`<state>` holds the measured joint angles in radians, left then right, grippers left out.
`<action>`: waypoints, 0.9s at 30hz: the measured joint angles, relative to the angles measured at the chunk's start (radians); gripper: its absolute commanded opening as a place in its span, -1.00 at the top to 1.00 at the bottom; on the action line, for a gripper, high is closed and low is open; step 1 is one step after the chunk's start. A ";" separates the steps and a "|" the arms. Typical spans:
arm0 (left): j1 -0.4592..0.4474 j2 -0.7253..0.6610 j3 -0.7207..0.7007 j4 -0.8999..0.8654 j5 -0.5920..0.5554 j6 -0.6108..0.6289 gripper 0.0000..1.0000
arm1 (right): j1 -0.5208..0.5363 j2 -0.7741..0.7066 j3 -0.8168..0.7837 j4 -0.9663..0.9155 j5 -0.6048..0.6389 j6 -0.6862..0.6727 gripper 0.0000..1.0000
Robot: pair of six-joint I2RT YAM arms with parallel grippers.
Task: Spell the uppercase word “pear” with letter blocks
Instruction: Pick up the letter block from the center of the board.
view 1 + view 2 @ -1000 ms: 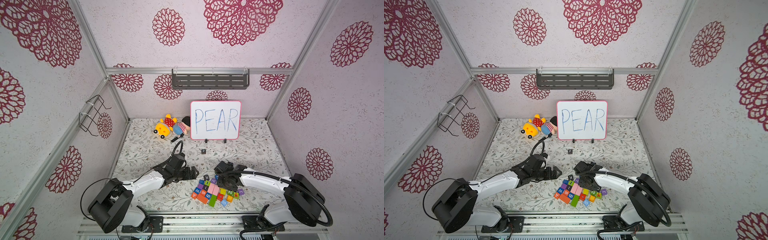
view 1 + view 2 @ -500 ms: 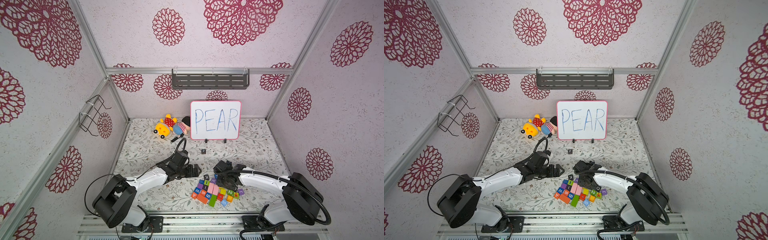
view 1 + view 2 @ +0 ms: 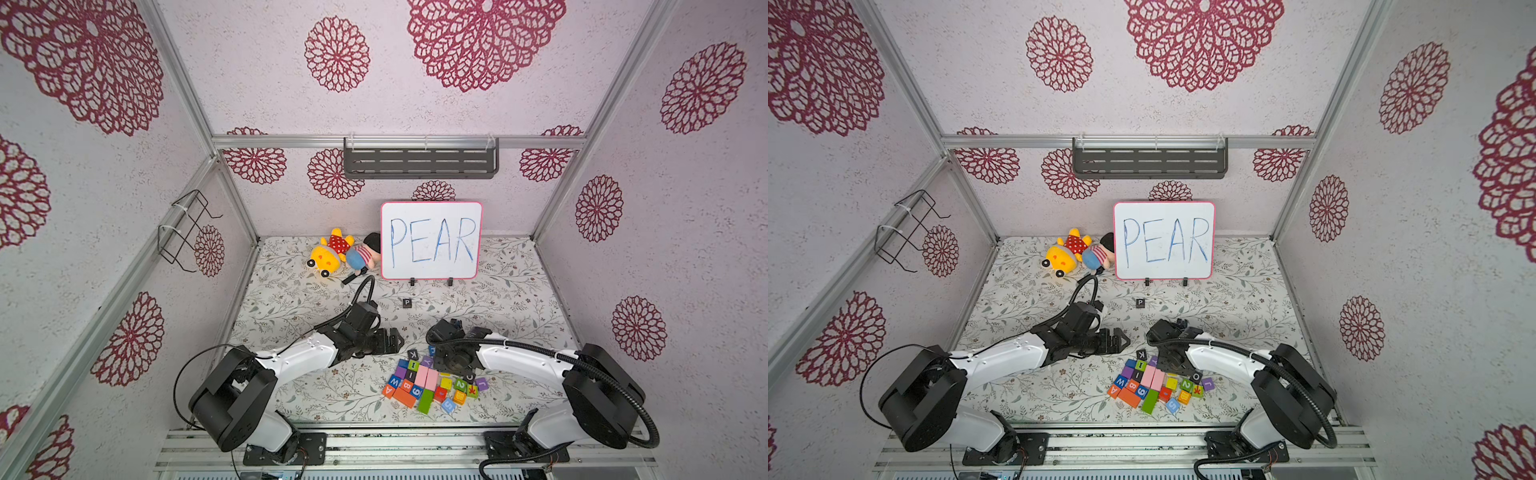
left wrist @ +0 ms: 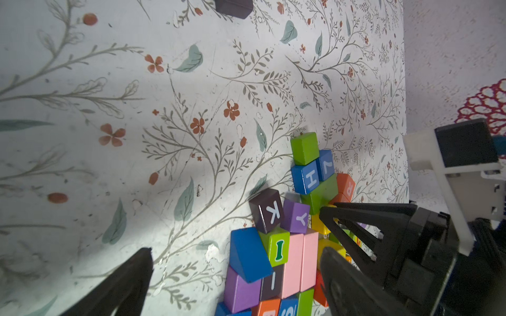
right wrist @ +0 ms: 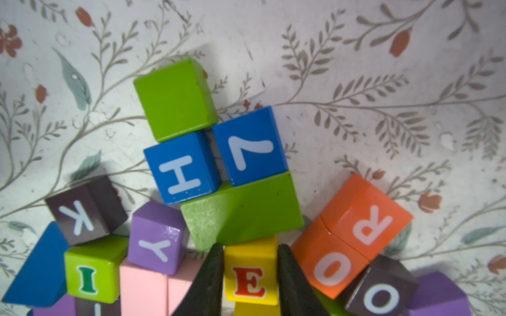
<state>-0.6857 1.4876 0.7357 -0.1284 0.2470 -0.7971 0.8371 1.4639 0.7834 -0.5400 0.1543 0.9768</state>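
Basically, right gripper (image 5: 250,249) pinches the yellow E block (image 5: 249,283), probably to join the black P block (image 3: 407,303) mid-frame; left gripper (image 4: 235,251) idles open.

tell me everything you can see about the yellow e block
The yellow E block is a small cube, glossy painted wood by the look of it, with a red serif E on its top face. It is among the piled blocks, pinched on two opposite sides by the dark fingers of the right claw, which is shut on it. One free edge meets the green wedge; the orange O block lies just beyond one finger. It is not lifted.
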 measured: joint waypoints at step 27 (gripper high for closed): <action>-0.002 -0.003 -0.004 -0.007 -0.020 0.000 -0.96 | 0.000 -0.002 -0.026 0.006 -0.025 0.003 0.09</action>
<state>-0.6876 1.4845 0.7319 -0.1352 0.2268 -0.7975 0.8368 1.4620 0.7578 -0.5343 0.1291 0.9798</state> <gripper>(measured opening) 0.981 0.457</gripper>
